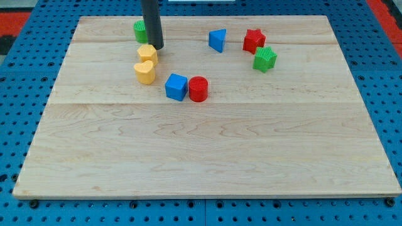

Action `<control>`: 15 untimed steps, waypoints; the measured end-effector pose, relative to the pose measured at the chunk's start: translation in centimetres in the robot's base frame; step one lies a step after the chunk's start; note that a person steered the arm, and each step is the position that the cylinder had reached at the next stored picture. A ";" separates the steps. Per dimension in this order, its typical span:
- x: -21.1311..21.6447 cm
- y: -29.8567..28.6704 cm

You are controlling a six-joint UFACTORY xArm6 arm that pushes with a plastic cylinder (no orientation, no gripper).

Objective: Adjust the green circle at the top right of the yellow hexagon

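Camera view: my tip [156,48] carries no jaws, grasping nothing. It sits just right of the green circle [139,31], touching the yellow hexagon [147,53] at its upper right. Green circle lies upper left of the hexagon. Risk: a careless sweep drags the hexagon into the yellow heart [144,72] below.

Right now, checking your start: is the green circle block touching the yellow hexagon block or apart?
Cannot tell: my tip and its rod hide the gap between the green circle block and yellow hexagon block.
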State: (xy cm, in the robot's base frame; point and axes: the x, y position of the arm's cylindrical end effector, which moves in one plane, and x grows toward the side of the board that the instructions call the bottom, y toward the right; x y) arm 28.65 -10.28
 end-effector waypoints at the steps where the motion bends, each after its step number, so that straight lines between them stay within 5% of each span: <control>1: -2.7 -4.5; 2: -2.7 -9.8; 5: -8.8 -5.0; 7: -3.5 -2.3; 8: -7.4 -2.1; 11: -2.4 -0.4; 12: -3.9 0.5; 14: -6.6 16.3; 15: -3.5 19.1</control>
State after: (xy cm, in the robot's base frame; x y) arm 25.17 8.86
